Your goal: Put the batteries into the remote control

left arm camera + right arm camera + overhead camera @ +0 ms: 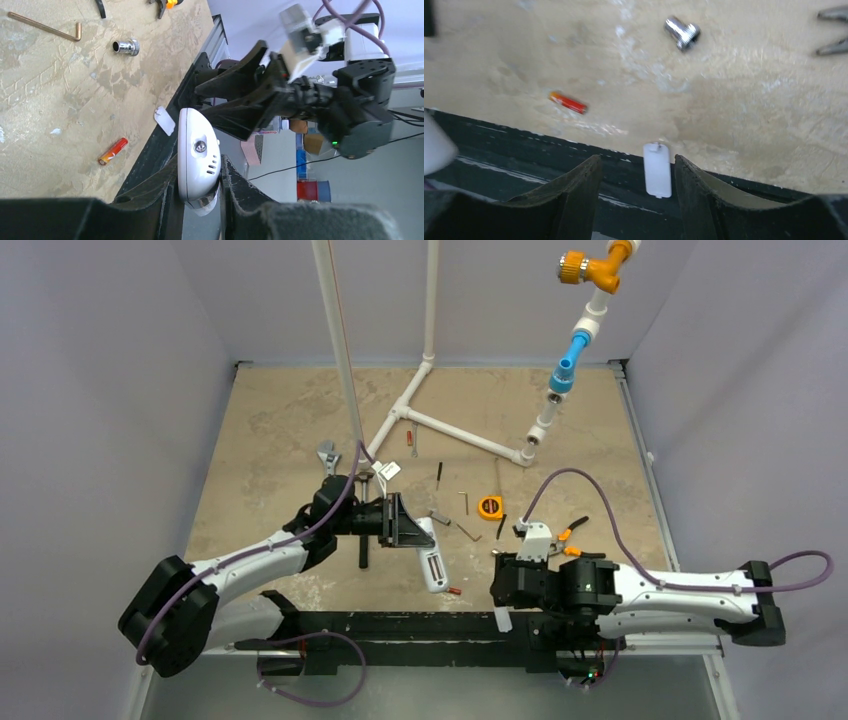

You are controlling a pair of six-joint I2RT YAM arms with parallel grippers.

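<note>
From above, your left claw (416, 530) grips the remote control (432, 562) by its far end. It is closed narrow on the white body, and the free end of the remote points toward the arm bases. One battery (453, 591) lies on the desk (280, 440) just beside that free end, on the side of the right arm. Its long axis runs about crosswise to the remote. Your right claw (500, 585) is near the remote on the same side, so the battery is between the two, and the right arm is the free one nearer to it. I see only this one battery.

In the left wrist view, the remote (197, 155) sits between the two fingers, touching both. The battery (113, 151) lies apart from the remote on the bare desk, and a small white cover (165, 121) lies closer to it, at the desk's edge.

In the right wrist view, your right claw (638, 167) stands wide and holds nothing. The white cover (657, 170) lies between its fingers with a gap on each side. The battery (568, 102) lies on the desk between this claw and the corner of the remote (434, 145). I judge you must turn the claw so that the fingers close across the thin body of the battery, not along it.
</note>
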